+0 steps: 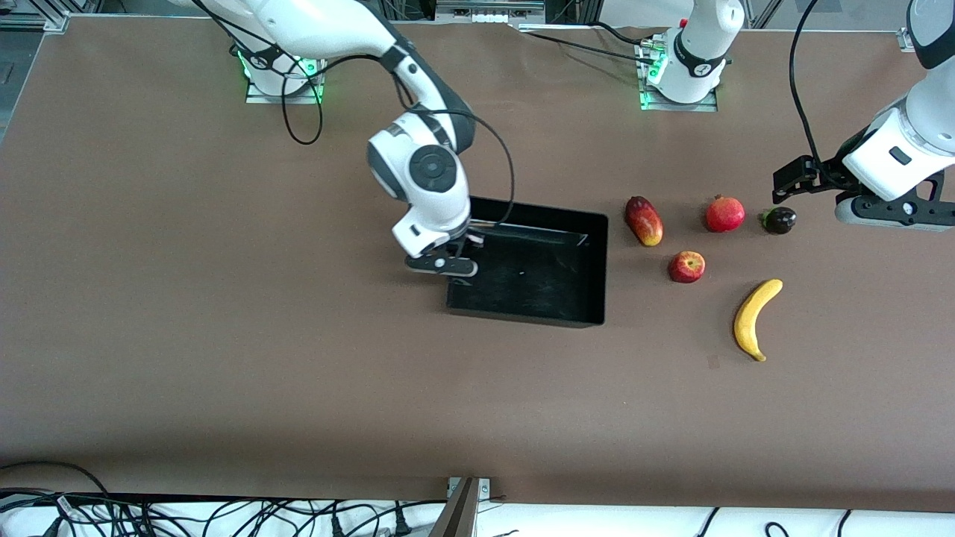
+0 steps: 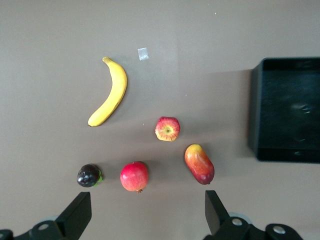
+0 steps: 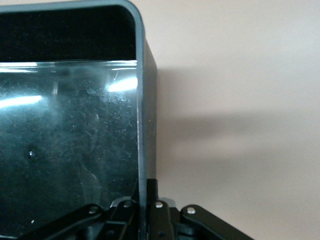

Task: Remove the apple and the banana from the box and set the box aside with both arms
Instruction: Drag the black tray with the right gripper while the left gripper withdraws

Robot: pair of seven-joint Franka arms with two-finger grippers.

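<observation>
Black glossy box [image 1: 556, 298], right jaws clamped on its wall; left jaws wide open.

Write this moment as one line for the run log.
right claw: shut on black plastic bin wall | left claw: open above fruits | red apple, yellow banana: on table

My front camera sits high across the table [image 1: 224, 373], facing my two bases. My left wrist camera looks straight down from well above the fruits and catches the box [image 2: 287, 110]. My right wrist camera is pressed close to that box's wall [image 3: 145, 125].
</observation>
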